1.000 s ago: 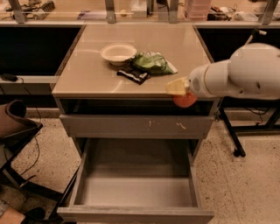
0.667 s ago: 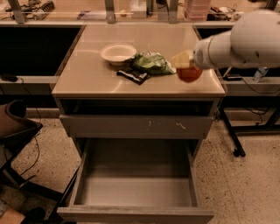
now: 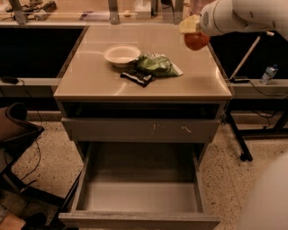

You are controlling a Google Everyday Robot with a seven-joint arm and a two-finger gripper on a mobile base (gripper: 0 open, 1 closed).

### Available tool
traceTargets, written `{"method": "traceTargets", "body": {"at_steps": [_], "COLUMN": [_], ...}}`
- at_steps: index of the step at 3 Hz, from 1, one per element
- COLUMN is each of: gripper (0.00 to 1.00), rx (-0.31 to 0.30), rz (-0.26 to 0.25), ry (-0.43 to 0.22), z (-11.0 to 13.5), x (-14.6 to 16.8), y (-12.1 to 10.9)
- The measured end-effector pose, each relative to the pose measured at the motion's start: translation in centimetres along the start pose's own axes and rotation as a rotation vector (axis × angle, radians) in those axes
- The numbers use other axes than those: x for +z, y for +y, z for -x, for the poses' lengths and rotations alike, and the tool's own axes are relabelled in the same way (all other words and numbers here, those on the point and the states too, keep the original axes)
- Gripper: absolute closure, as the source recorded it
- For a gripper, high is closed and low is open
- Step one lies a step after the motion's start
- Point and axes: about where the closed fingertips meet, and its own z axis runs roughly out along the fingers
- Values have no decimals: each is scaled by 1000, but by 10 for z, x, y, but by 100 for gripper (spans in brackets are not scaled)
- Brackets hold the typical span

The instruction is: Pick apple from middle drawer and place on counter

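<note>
My gripper (image 3: 191, 32) is at the upper right, above the right rear part of the counter (image 3: 90, 78). It is shut on the red-orange apple (image 3: 196, 41), which hangs above the tan top. The white arm reaches in from the right edge. The middle drawer (image 3: 139, 197) stands pulled out at the bottom, its plain grey floor bare. Above it sits the shallower grey drawer (image 3: 139, 129) with white scratches on its front.
A white bowl (image 3: 121, 54), a green bag (image 3: 155, 65) and a dark packet (image 3: 137, 77) lie on the counter's middle. A cluttered bench with metal posts (image 3: 112, 11) runs behind. A dark chair (image 3: 15, 130) stands at the left, a black stand (image 3: 238, 139) at the right.
My gripper has carried the apple up and back, from the counter's front right edge to above its right rear part.
</note>
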Motion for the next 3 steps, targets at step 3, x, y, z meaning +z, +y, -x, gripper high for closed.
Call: {"method": "traceTargets", "body": {"at_steps": [3], "gripper": [100], "rx": [132], "rz": [-96], "ry": [107], "z": [-72], "x": [74], "y": [-54]}}
